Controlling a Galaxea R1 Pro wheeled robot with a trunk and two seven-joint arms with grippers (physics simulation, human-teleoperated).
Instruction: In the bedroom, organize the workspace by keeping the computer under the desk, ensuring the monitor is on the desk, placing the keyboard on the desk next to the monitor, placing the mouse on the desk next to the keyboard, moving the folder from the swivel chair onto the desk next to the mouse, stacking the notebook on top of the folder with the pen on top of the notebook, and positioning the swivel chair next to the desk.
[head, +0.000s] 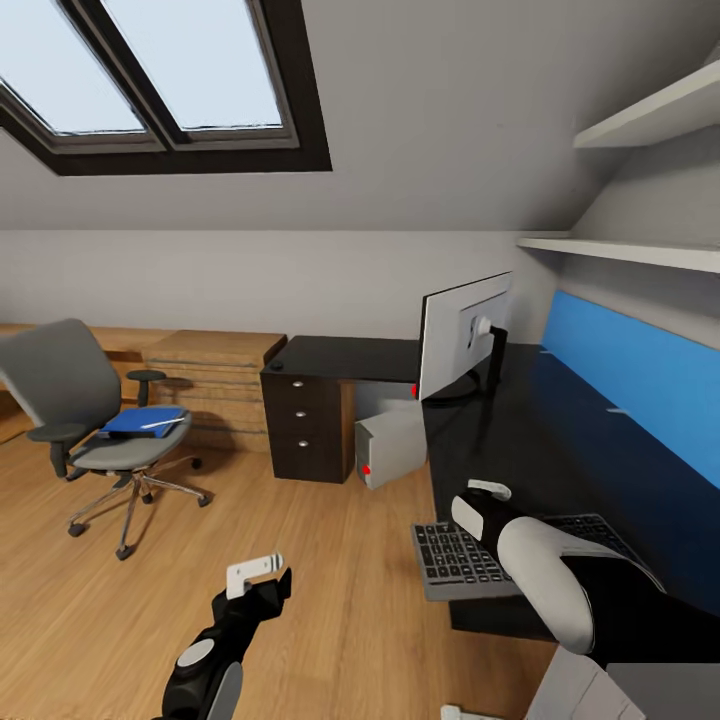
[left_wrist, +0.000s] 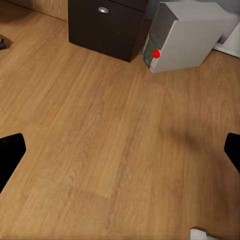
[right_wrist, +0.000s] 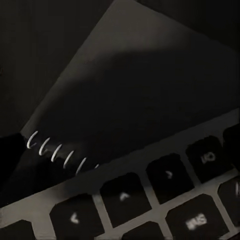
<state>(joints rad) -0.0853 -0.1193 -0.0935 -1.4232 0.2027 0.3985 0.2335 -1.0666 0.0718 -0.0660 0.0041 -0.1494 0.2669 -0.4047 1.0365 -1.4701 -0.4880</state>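
While right end effector (head: 488, 490) grip unclear | keyboard (head: 462, 560) overhangs desk (head: 560, 440) | notebook (right_wrist: 125, 85) adjacent

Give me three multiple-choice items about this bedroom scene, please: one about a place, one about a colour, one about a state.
1. Where does the folder lie?
A. on the swivel chair
B. on the desk
C. on the floor

2. What colour is the folder?
A. red
B. blue
C. green

3. How does the keyboard sit on the desk?
A. fully on it
B. leaning against the monitor
C. one end over the desk's edge

Answers: 1 A, it rests on the seat. 2 B, its cover is blue. 3 C, its end hangs over the floor.
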